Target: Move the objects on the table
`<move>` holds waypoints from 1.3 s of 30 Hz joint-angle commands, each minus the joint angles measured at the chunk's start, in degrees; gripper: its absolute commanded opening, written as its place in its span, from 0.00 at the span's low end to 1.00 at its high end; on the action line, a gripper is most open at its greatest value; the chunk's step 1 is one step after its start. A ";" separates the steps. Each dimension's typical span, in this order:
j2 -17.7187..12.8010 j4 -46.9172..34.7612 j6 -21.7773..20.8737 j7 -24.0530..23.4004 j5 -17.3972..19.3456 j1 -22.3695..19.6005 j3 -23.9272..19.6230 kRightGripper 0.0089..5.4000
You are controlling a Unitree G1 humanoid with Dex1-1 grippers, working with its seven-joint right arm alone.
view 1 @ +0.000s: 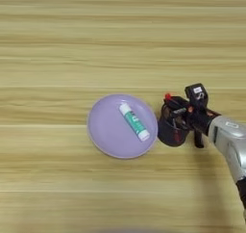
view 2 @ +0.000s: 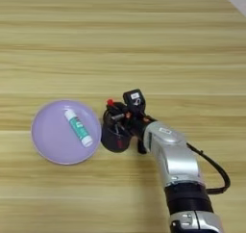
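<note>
Right now the right gripper [view 2: 121,117] sits at the rim of the black mesh pen cup [view 1: 170,131], just beside a lilac plate [view 1: 103,135] holding a white-and-green tube [view 1: 134,122]. The gripper's red fingertip shows by the cup on the table [view 1: 72,44]; whether the gripper grasps anything, I cannot tell.

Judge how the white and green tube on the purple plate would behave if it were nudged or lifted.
The tube looks cylindrical and lies on its side, slanted across the purple plate, so a sideways nudge would probably roll it; the plate's raised rim may stop it. It looks small and rigid, so likely light and stiff to lift. Its smooth surface could slip between hard fingers.
</note>
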 commanded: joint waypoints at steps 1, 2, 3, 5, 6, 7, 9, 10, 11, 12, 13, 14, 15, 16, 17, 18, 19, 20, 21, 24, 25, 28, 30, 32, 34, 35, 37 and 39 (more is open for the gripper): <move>-1.21 -3.22 -1.90 -0.84 0.14 -3.88 -0.87 0.14; -1.20 -3.26 -1.91 -0.85 0.14 -3.86 -0.88 0.14; -1.21 -3.38 -1.88 -0.88 0.16 -3.84 -0.91 0.14; -1.23 -3.68 -1.77 -0.89 0.20 -3.76 -0.95 0.14; -1.27 -3.76 -1.76 -0.87 0.22 -3.74 -0.98 0.14; -1.31 -3.91 -1.71 -0.85 0.25 -3.71 -1.02 0.14; -1.42 -4.48 -1.56 -0.84 0.30 -3.59 -1.10 0.14; -1.48 -4.83 -1.55 -0.86 0.31 -3.52 -1.16 0.14; -1.54 -5.08 -1.67 -0.91 0.22 -3.47 -1.17 0.14; -1.60 -5.24 -1.80 -0.99 0.08 -3.44 -1.17 0.14; -1.66 -5.43 -1.85 -1.06 -0.02 -3.39 -1.18 0.14; -1.70 -5.65 -1.82 -1.09 -0.06 -3.34 -1.20 0.14; -1.77 -5.89 -1.92 -1.15 -0.18 -3.28 -1.21 0.14; -1.84 -6.15 -1.92 -1.17 -0.23 -3.24 -1.25 0.14; -1.91 -6.40 -1.87 -1.17 -0.25 -3.20 -1.29 0.14; -1.97 -6.63 -1.80 -1.19 -0.27 -3.18 -1.34 0.14; -2.01 -6.84 -1.73 -1.19 -0.27 -3.15 -1.38 0.14; -2.09 -7.07 -1.66 -1.19 -0.26 -3.13 -1.45 0.14; -2.16 -7.26 -1.61 -1.18 -0.23 -3.10 -1.54 0.14; -2.35 -7.80 -1.47 -1.21 -0.16 -2.95 -1.79 0.14; -2.42 -8.05 -1.39 -1.22 -0.11 -2.87 -1.88 0.14; -2.70 -9.13 -1.00 -1.28 0.13 -2.62 -2.33 0.14; -2.83 -9.93 -0.70 -1.35 0.28 -2.51 -2.60 0.14; -2.84 -10.53 -0.48 -1.39 0.34 -2.41 -2.70 0.14; -2.78 -11.06 -0.24 -1.45 0.37 -2.32 -2.74 0.14; -2.77 -11.23 -0.15 -1.47 0.38 -2.28 -2.77 0.14; -2.80 -11.92 0.23 -1.55 0.49 -2.14 -2.84 0.14; -2.85 -12.85 0.68 -1.64 0.63 -1.90 -2.92 0.14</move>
